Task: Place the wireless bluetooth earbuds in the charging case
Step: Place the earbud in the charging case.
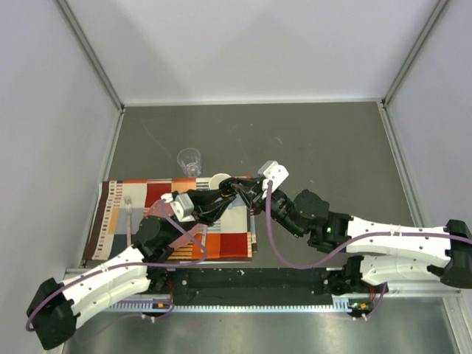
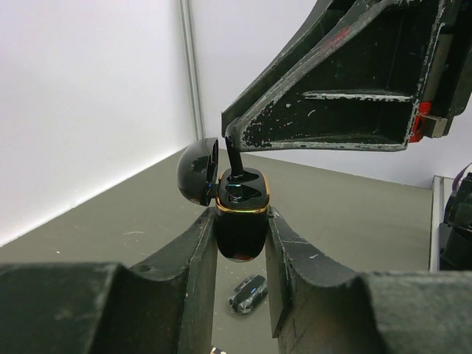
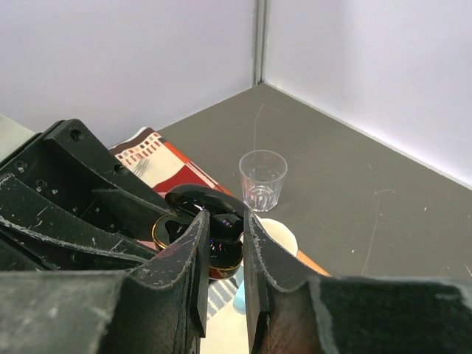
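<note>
Left claw (image 2: pixel 241 251) pinches the open charging case (image 2: pixel 240 217) upright. Its socket lies directly beneath the right claw (image 3: pixel 225 232), which pinches an earbud (image 2: pixel 235 166), stem near vertical.

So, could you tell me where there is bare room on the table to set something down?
Free: the grey tabletop right of the clear plastic cup, behind the right arm, and the strip between cup and back wall. Crowded: the far edge of the striped orange placemat, where both arms meet at the glossy black charging case.
</note>
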